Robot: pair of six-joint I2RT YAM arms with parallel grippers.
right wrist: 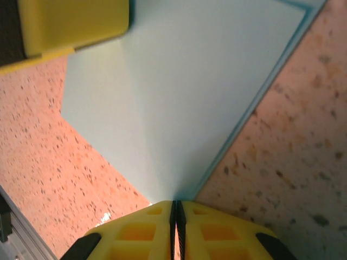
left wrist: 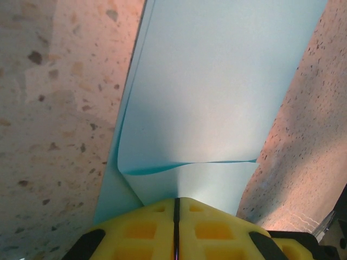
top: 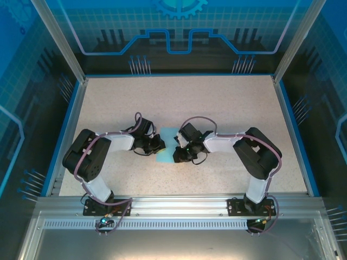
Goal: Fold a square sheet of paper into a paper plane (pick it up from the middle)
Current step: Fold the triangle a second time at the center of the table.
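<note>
The square sheet of paper (left wrist: 217, 97) lies mid-table between both arms, w/ one flap curled over. The left gripper (left wrist: 175, 203) is clamped on its edge. The right gripper (right wrist: 174, 205) is slightly open, prob. on the opposite edge.

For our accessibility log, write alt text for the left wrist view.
A light-blue paper sheet stretches away from the closed yellow left end effector at the bottom, which appears to pinch its near edge. A folded-over layer ends in a slightly lifted, curved edge just beyond the fingertips, with speckled table on either side.
</note>
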